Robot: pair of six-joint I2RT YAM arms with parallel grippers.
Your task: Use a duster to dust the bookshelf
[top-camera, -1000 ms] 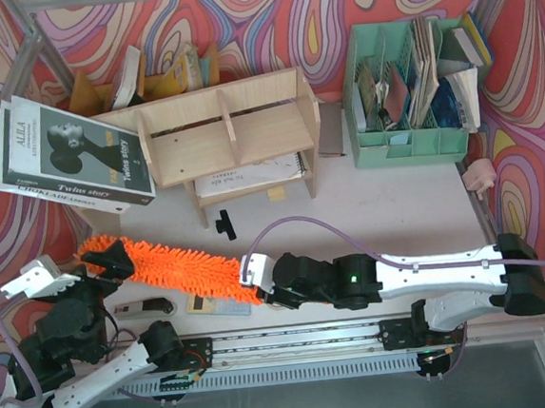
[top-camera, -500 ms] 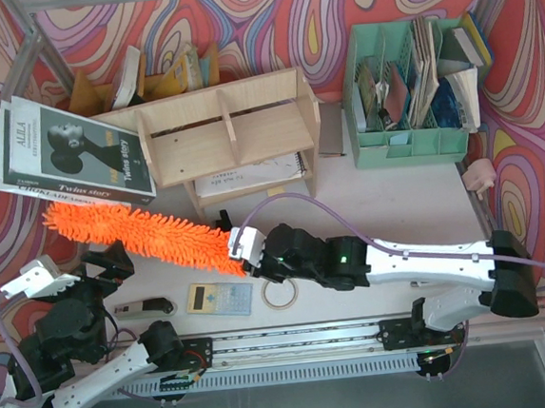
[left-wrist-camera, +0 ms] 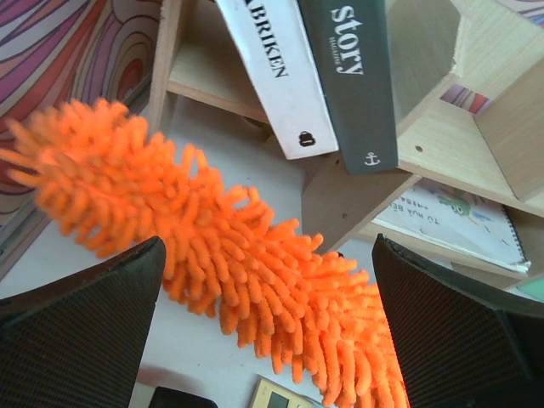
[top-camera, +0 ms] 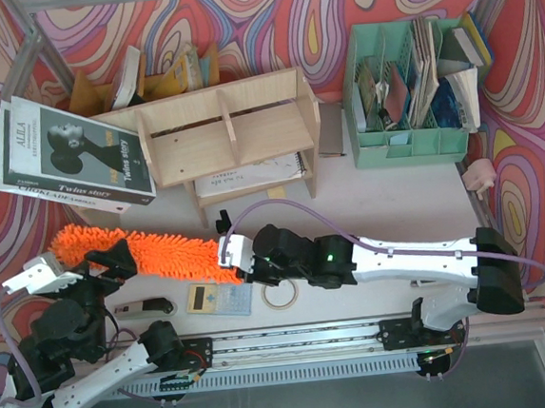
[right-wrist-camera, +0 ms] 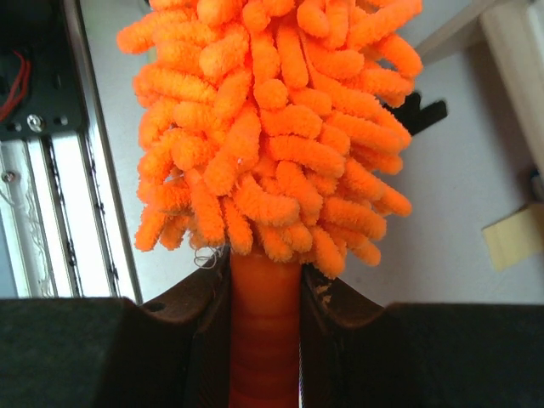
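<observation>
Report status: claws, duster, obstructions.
Right claw shut on duster handle. Left claw open, empty. Duster head in front of bookshelf, not touching. Books lean at shelf's left end.

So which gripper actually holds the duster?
The right gripper: its jaws clamp the duster by its orange handle. The left gripper stands open, gripping nothing.

Duster (top-camera: 172, 256): fluffy orange head on a slim orange handle, nearly level, head pointing left, gripped at the handle.
Bookshelf (top-camera: 256, 129): pale wood, two tiers, upright behind the duster, apart from it.
</observation>
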